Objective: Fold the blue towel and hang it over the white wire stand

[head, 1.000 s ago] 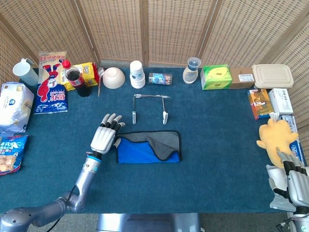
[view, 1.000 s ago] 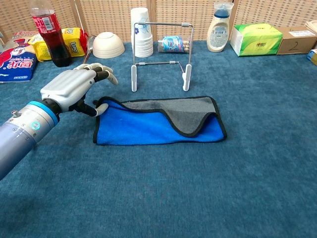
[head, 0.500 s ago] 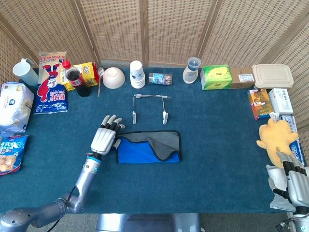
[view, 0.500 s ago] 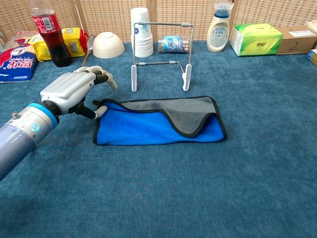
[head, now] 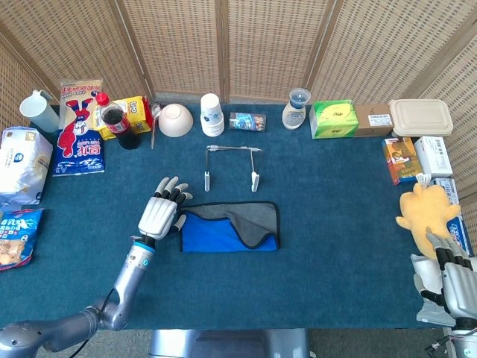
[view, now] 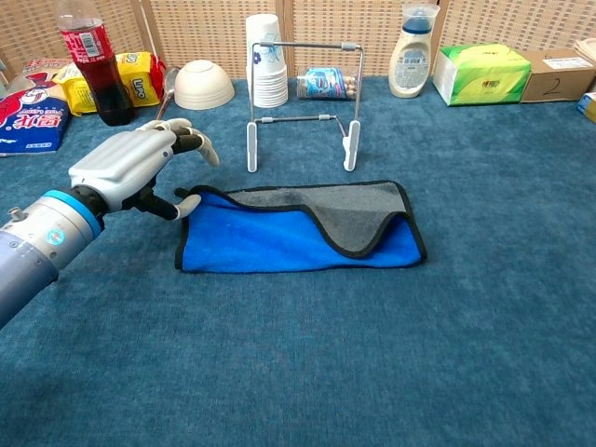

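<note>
My left hand (view: 126,168) is still at the left corner of the blue towel (view: 279,237), fingers spread and holding nothing; the fold looks done, so hanging it on the wire stand (view: 303,98) remains.

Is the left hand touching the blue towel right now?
Cannot tell. In the chest view the left hand hovers by the blue towel, thumb tip at its left corner, but neither view shows contact or a gap plainly.
</note>
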Robot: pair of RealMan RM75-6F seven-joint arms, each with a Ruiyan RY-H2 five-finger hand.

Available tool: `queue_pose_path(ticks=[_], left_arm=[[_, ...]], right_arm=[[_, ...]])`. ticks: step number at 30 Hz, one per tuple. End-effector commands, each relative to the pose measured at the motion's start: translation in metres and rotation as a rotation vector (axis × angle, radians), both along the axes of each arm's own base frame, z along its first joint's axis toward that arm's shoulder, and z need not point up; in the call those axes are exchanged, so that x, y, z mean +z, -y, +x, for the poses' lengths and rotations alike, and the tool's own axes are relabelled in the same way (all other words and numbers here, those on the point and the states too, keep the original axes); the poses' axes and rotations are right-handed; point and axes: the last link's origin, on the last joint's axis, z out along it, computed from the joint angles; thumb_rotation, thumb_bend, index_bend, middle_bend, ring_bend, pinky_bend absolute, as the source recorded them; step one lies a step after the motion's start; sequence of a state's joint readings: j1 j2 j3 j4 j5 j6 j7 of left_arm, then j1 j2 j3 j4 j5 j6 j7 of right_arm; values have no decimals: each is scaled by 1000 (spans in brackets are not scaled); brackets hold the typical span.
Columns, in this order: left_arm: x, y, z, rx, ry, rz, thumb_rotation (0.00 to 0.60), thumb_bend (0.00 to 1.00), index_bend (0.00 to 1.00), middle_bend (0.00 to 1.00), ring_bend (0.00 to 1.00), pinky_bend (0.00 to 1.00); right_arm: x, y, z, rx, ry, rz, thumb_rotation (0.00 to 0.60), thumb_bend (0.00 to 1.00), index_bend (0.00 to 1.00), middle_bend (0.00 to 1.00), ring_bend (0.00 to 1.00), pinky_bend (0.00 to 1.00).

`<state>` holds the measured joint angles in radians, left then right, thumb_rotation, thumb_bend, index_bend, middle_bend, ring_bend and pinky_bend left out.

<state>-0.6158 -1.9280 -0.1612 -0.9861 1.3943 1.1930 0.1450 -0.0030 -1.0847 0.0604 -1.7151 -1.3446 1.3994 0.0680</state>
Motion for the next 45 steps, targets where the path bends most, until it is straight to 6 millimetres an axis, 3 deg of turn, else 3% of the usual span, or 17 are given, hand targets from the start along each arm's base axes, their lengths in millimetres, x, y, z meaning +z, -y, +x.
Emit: queue_pose_path(ticks=[1, 8, 18, 45], left_arm=[[3, 4, -1, -10, 5, -2, 600, 316, 303, 211, 8, 0], [3, 6, 6, -22, 15, -12, 600, 316, 301, 210, 8, 0], [-8, -8, 17, -27, -14, -9, 600, 316, 302, 213, 7, 0], [-10, -20, 14, -17, -54, 24, 600, 316, 292, 208, 0, 0]], right_arm=[[0, 0, 0, 0, 0, 2, 600, 362, 74, 117, 35, 0], [-2, 1, 1, 3, 3, 6, 600, 362, 74, 117, 35, 0], [1, -2, 0, -3, 2, -3, 600, 363, 74, 117, 36, 0], [-1, -2, -2, -8, 14, 1, 600, 362, 74, 117, 33, 0]])
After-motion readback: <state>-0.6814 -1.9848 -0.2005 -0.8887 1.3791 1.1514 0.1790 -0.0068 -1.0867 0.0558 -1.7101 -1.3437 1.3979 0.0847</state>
